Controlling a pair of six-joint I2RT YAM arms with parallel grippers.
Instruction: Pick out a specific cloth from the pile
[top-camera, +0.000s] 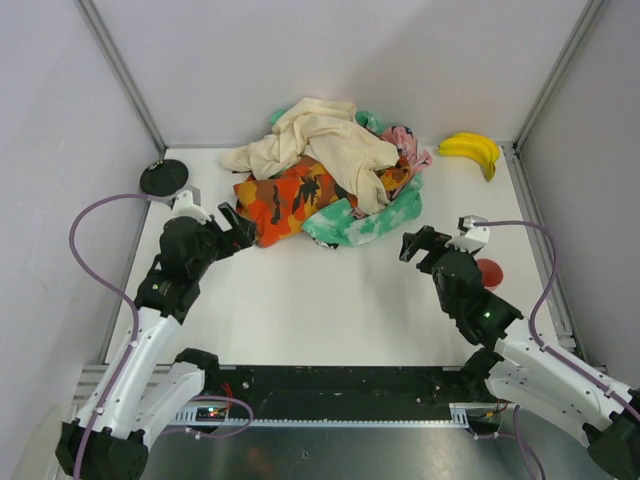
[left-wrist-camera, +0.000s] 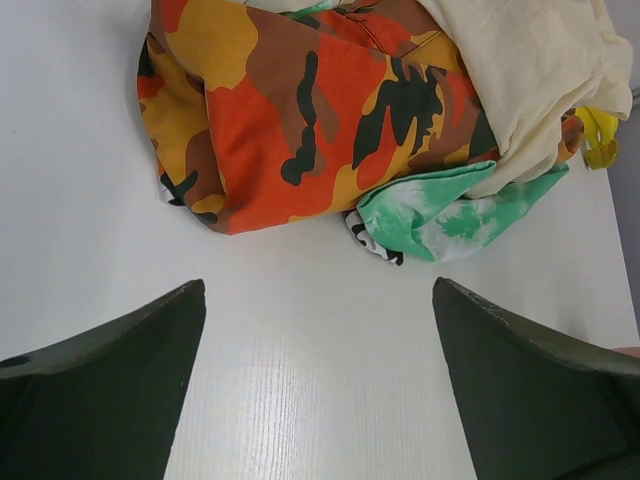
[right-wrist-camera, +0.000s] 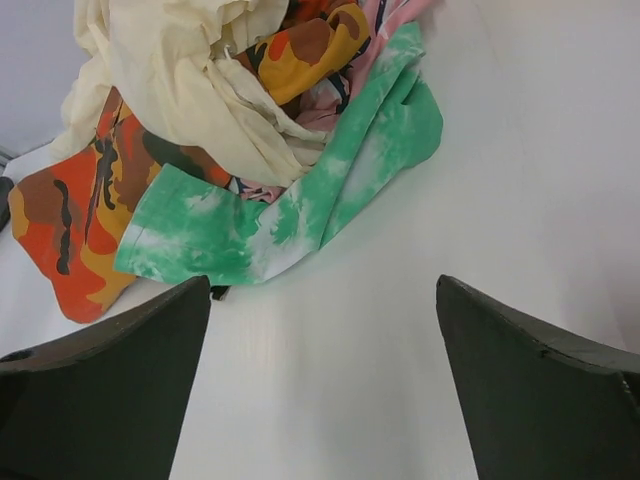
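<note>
My left gripper (top-camera: 238, 222) is spread wide and empty, just left of the pile (top-camera: 330, 175); my right gripper (top-camera: 412, 243) is likewise spread and empty, near-right of it.

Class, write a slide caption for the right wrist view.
Open right gripper faces the pile, green tie-dye cloth nearest.

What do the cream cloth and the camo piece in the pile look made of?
Cream cloth: soft matte fabric, possibly cotton, by its limp folds. Orange camouflage cloth: thin printed fabric, matte, softly creased; fibre unclear.
</note>
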